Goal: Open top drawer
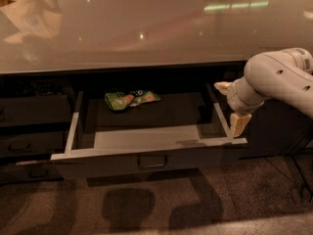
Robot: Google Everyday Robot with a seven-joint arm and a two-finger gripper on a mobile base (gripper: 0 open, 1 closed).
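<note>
Since the top drawer (112, 164) stands pulled well out from under the surface (146, 28), its pale floor and side walls exposed, I judge the opening step essentially complete. The gripper (239, 125) hangs just outside the drawer's right wall, near the front corner and well away from the loop handle (152, 161). I can tell that the jaws are wide apart; both pale tips read clearly.

Next move, in my judgement: lift the arm clear without knocking the right wall, or push further only if the full extension is required.

A green packet (131, 99) lies at the back of the drawer. The rear of the cavity is in deep shadow. The arm is cut off at the right edge. The shallower drawer fronts (29, 143) at left are barely legible.
</note>
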